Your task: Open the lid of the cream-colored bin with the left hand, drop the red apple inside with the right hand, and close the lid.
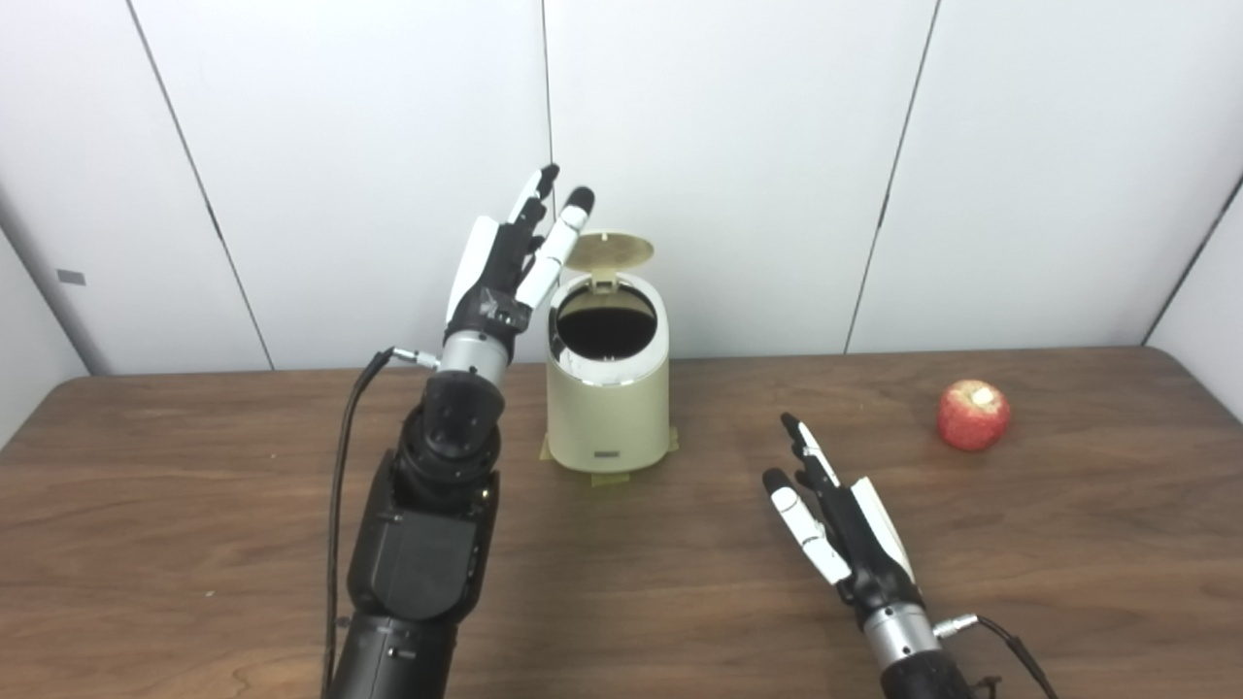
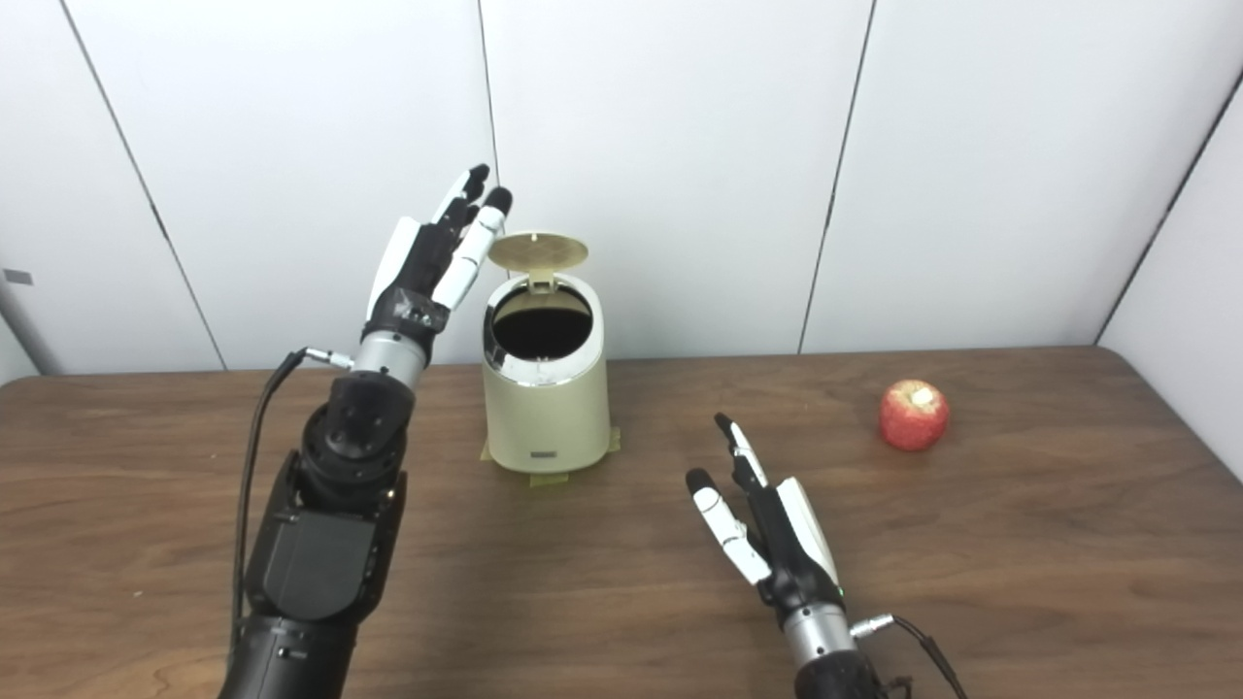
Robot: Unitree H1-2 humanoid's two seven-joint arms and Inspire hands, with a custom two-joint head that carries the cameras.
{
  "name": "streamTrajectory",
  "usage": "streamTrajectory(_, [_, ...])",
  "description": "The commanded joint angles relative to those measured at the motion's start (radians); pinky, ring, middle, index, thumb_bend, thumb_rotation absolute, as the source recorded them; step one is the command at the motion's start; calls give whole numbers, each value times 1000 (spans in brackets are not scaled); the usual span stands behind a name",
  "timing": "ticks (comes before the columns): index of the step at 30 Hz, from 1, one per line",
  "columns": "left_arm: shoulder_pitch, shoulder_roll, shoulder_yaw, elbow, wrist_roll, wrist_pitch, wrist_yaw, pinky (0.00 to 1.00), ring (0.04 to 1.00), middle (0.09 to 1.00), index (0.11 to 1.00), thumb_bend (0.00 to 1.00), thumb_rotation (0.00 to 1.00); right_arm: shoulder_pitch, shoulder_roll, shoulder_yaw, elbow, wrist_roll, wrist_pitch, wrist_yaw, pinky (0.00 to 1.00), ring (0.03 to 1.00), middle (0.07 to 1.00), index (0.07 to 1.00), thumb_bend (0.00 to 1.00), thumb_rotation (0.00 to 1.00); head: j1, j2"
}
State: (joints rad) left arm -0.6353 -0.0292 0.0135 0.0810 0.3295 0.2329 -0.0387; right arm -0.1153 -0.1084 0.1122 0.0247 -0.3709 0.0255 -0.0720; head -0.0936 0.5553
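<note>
1. Leftmost, the left hand (image 1: 510, 267) is raised above the wooden table (image 1: 194, 505), its fingers (image 1: 566, 233) stretched upward and spread apart, holding nothing. It hangs just beside the upper left of the bin, with the fingertips near the edge of the raised lid; whether they touch it cannot be told. A black cable (image 1: 340, 485) runs down along its dark forearm.

2. Next, the cream-colored bin (image 1: 607, 408) stands upright near the back of the table, close to the white panelled wall (image 1: 777, 146). It is a small rounded cylinder with a shiny rim around a dark round mouth and a little grey label low on its front. Yellowish tape (image 1: 607, 476) shows under its base.

3. The bin's round lid (image 1: 607, 250) is open, tipped up and back on its hinge behind the mouth, showing a tan underside.

4. Further right and nearer the camera, the right hand (image 1: 840, 529) hovers low over the table, empty, fingers extended and apart, pointing away toward the back of the table.

5. Rightmost, the red apple (image 1: 973, 415) sits on the table, well apart from the bin and beyond the right hand. Its skin is red with paler speckles, and a light patch shows at its top.
</note>
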Motion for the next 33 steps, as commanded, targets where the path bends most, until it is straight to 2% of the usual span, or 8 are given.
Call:
streamTrajectory(1, [41,16,6,-44,-28,-78,33,851,925,938,925,395,844,-26,-3,0,-31,-7,-24,-5,908,964,986,979,433,1000,0,-1])
streamTrajectory(4, [129,4,27,-92,-83,-184,75,810,875,880,866,338,831,-25,-7,1,-29,-10,-34,-10,903,964,984,968,437,1000,4,-1])
streamTrajectory(13, [291,9,50,-199,-203,-302,95,772,846,856,853,246,854,-28,6,-24,-68,-38,-39,-63,879,948,967,951,412,982,11,-9])
streamTrajectory(17, [407,14,46,-266,-207,-361,96,818,863,875,863,238,885,-54,-12,-51,-136,-98,-42,-102,810,907,929,902,462,657,13,-11])
streamTrajectory(20, [469,13,60,-301,-236,-365,98,845,864,877,857,235,873,-91,-86,-58,-138,-210,-55,-129,800,894,914,878,629,461,12,-15])
streamTrajectory(23, [515,22,74,-317,-318,-374,74,858,865,873,845,235,821,-140,-178,-59,-206,-267,29,-29,736,864,912,884,771,391,6,-18])
streamTrajectory(27, [583,53,76,-318,-406,-454,34,817,842,859,827,239,796,-254,-365,-37,-243,-249,136,236,676,826,881,835,841,321,9,-21])
streamTrajectory(33, [651,59,79,-323,-448,-465,27,764,824,840,816,247,702,-365,-486,2,-238,-340,285,433,646,843,910,827,922,243,18,-24])
